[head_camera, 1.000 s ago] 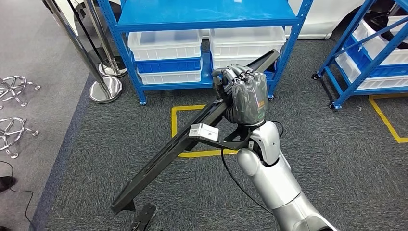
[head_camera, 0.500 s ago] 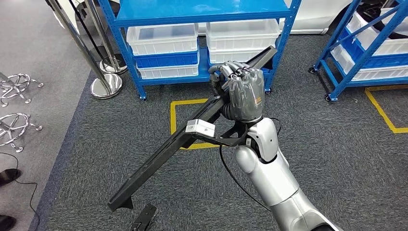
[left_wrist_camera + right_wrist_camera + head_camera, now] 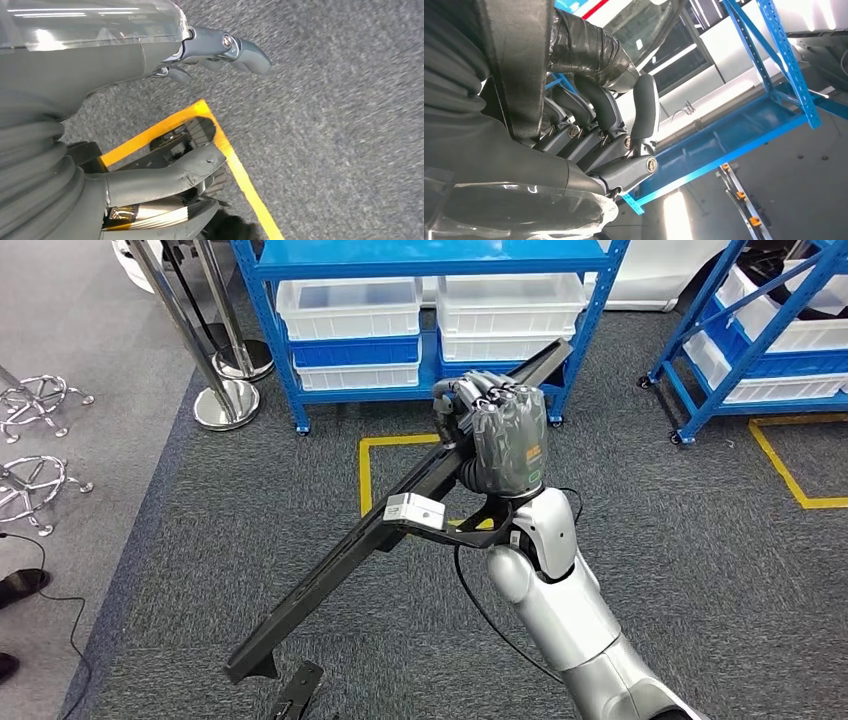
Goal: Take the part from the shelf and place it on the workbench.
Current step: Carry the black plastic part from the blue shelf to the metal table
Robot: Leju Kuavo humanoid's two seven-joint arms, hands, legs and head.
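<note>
Far left in the head view, chrome stanchion bases [image 3: 225, 405] on grey carpet [image 3: 250, 540]; next, blue shelf [image 3: 420, 260] holding white bins [image 3: 350, 305]. At centre, long black part [image 3: 340, 565] slanting from low left up toward the shelf, raised above a yellow floor outline [image 3: 380, 445], gripped near its upper end by right hand [image 3: 500, 435], fingers [image 3: 644, 115] wrapped tight around it. In the left wrist view, left hand [image 3: 150, 65] hanging over carpet with fingers [image 3: 245, 47] loosely apart, holding nothing.
</note>
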